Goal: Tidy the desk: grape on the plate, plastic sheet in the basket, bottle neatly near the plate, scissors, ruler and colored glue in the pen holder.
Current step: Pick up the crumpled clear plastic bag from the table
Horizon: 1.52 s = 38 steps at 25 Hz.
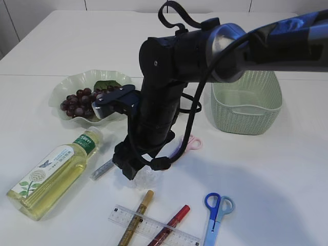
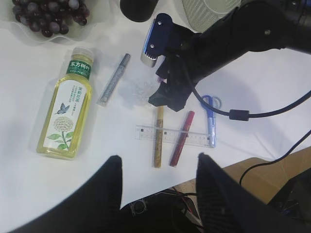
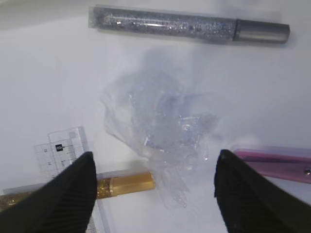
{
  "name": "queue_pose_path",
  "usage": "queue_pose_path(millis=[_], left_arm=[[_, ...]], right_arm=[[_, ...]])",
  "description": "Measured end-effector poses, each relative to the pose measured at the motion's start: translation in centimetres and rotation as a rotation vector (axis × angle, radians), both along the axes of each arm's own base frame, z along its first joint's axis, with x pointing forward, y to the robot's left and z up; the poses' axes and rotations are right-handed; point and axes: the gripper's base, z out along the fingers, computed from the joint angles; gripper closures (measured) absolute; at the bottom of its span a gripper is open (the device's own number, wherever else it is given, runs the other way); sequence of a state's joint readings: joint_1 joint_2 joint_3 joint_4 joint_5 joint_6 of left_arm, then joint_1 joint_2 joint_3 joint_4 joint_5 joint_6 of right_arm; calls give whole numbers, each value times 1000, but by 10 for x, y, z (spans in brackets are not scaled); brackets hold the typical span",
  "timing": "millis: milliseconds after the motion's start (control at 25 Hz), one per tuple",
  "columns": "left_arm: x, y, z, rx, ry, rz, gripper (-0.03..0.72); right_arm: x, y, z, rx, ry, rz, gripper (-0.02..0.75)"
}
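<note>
My right gripper (image 3: 155,154) is open and points down over the crumpled clear plastic sheet (image 3: 160,116), one finger on each side of it; in the exterior view it (image 1: 134,171) hangs at the table's middle above the sheet (image 1: 149,179). My left gripper (image 2: 158,157) is open and empty, high over the table's near edge. The grapes (image 1: 78,100) lie on the pale green plate (image 1: 66,84). The bottle (image 1: 54,171) lies on its side. The silver glue (image 1: 102,169), gold glue (image 1: 136,218), red glue (image 1: 171,223), ruler (image 1: 154,228), blue scissors (image 1: 215,210) and pink scissors (image 1: 193,143) lie on the table.
The green basket (image 1: 246,102) stands at the back right. A dark round object (image 2: 138,9) stands behind the right arm in the left wrist view; in the exterior view the arm hides it. The right arm's cable (image 2: 243,114) loops over the table.
</note>
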<state>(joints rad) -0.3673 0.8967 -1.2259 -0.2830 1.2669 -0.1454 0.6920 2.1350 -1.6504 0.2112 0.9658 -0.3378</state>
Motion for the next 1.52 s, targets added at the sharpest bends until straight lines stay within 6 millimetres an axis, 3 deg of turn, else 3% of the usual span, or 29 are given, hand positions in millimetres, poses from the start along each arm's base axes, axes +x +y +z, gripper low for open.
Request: queue_pose_path(millis=[520, 840, 1520], left_arm=[[0, 0, 0, -6, 2, -3, 323], [0, -1, 0, -7, 3, -3, 323], [0, -1, 0, -7, 3, -3, 323]], right_arm=[[6, 1, -30, -63, 16, 16, 155], [12, 6, -25, -44, -16, 16, 155], [13, 6, -39, -66, 9, 18, 155]])
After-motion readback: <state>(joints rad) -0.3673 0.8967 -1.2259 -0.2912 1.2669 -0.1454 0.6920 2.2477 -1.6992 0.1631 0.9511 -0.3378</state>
